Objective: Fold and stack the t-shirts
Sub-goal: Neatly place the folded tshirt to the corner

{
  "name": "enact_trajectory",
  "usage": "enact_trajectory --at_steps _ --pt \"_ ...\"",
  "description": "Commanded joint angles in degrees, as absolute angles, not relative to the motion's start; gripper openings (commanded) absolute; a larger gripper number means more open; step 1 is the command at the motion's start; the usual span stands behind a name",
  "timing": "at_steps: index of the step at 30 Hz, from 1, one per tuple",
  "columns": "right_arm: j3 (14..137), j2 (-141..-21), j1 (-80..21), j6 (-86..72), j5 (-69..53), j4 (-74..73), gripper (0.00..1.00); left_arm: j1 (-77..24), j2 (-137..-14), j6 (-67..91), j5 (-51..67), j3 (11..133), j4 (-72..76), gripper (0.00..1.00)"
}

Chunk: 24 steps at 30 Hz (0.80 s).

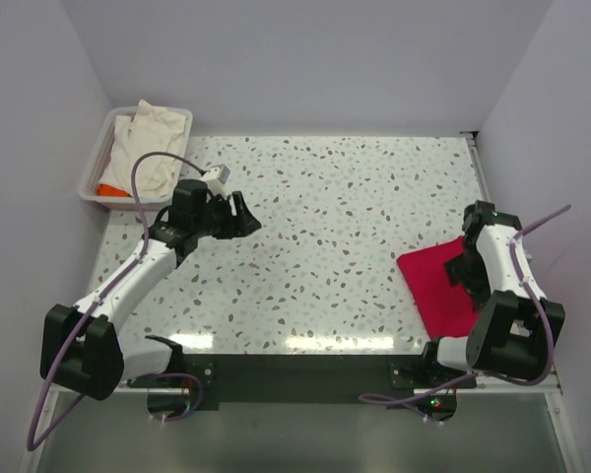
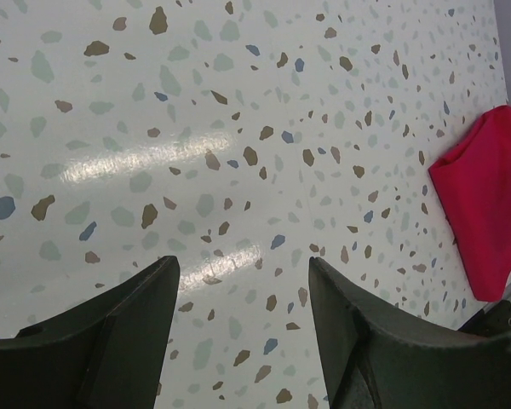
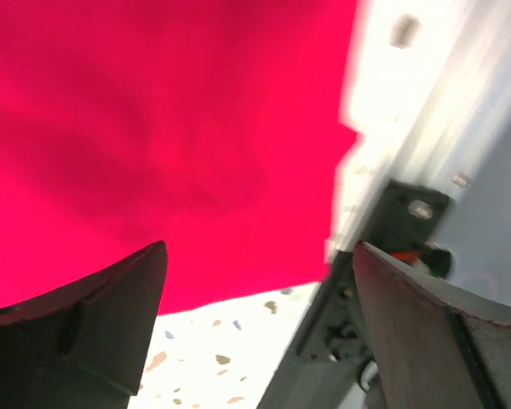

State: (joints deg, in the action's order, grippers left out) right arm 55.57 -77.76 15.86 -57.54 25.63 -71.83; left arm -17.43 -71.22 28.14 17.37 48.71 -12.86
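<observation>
Left gripper (image 1: 244, 215) (image 2: 243, 264): I see its 2 fingers apart with nothing between them, above the bare table (image 1: 335, 217), left of the table's middle.
Right gripper (image 1: 463, 268) (image 3: 260, 251): fingers spread wide and clamped on nothing, over the table's right edge. My wrist view is blurred, so I cannot tell if it touches the cloth.
Red shirt (image 1: 438, 281) (image 2: 481, 213) (image 3: 153, 128): 1 folded piece lying flat at the table's near right corner, under the right gripper.
Cream shirt (image 1: 153, 148): bunched in the tray (image 1: 97, 163).
Orange fabric (image 1: 110, 188): a sliver showing under the cream shirt.
Tray: white, at the table's far left corner.
</observation>
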Motion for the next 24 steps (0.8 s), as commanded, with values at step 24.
enact_trajectory --at_steps 24 --pt "41.8 -73.2 7.2 -49.0 10.7 -26.9 0.87 -17.5 -69.3 28.7 18.5 48.9 -10.4 0.67"
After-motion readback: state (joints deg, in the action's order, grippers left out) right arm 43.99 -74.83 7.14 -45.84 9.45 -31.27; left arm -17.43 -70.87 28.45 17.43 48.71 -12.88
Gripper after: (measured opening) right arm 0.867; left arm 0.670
